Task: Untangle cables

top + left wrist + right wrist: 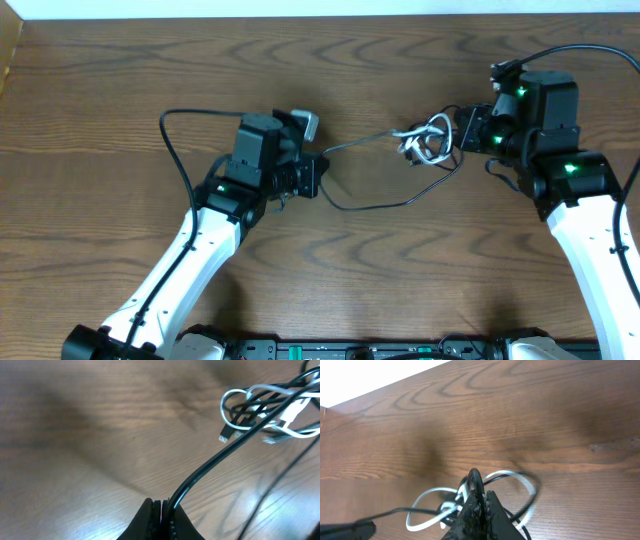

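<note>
A dark brown wooden table (400, 60) with bold, wavy grain fills the overhead view. A strip of white wall (300, 8) runs along its far edge and shows again in the far left corner of the right wrist view (370, 375). Soft shadows of the arms lie on the wood.

The tangle of cables (425, 140) sits right of the table's centre, on the far half. It is a small knot of white and black loops, and in the left wrist view (260, 410) it appears at the upper right with a small plug end (224, 436) hanging on its left side. The right gripper (462, 132) is at the knot's right edge, with its jaws pinched together on the loops. In the right wrist view the white and black loops (445, 505) fan out around the closed tips (479, 495).

A black cable (370, 205) leaves the knot and runs left to the left gripper (322, 175), with a slack loop sagging toward the near side between the two arms. The left jaws are squeezed closed on this cable, and in the left wrist view the cable (215, 460) rises from between the tips (162, 506) toward the knot.

A thicker black cord (175, 140) arcs to the left of the left arm.
</note>
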`<state>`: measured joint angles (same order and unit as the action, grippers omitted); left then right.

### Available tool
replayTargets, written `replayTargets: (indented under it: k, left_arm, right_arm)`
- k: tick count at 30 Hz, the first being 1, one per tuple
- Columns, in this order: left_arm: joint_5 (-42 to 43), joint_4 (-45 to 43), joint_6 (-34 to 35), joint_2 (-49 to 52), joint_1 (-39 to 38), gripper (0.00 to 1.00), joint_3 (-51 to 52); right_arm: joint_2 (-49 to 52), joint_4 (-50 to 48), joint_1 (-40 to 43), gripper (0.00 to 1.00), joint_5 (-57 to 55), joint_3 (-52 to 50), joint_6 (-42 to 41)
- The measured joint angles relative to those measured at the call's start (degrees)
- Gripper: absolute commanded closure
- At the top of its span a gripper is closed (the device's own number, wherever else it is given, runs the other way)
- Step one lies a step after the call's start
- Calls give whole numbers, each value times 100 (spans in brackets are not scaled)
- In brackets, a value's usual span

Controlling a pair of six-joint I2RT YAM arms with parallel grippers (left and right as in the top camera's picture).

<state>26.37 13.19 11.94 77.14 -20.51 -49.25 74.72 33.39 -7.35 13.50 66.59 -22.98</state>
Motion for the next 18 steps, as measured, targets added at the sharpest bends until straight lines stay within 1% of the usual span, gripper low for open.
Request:
replayTargets:
  k: [10,18]
  left_arm:
    - [-243,-44,0,0,393,92,210]
    - [-476,-57,9,0,920,92,509]
  right_arm:
    - [-63,-229,507,99,326,-2,-205]
    - [-575,-210,1220,99,424,-2,-229]
